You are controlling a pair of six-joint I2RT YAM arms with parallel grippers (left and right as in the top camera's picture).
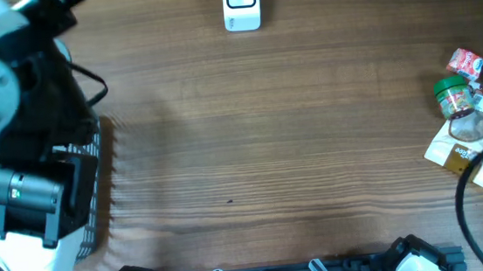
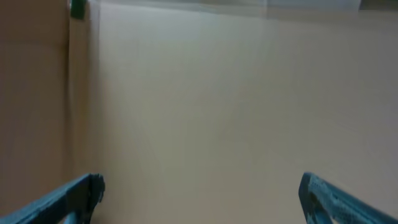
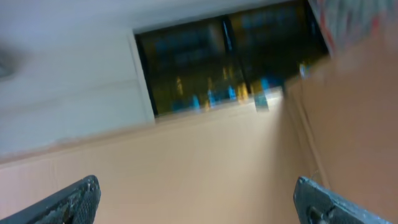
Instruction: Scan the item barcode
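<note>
Gaping wide, left hand (image 2: pixel 199 194) and right hand (image 3: pixel 196 198), white scanner (image 1: pixel 240 4), grocery pile (image 1: pixel 475 117) labels unreadable

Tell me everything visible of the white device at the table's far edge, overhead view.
The white, rounded-rectangular, plastic-looking device, probably the scanner, sits at the middle of the far edge of the brown wood-grain table. Its face carries a grey upright panel with a small dark mark; the casing below is plain white. The frame's top edge cuts it off. Only the table touches it.
</note>
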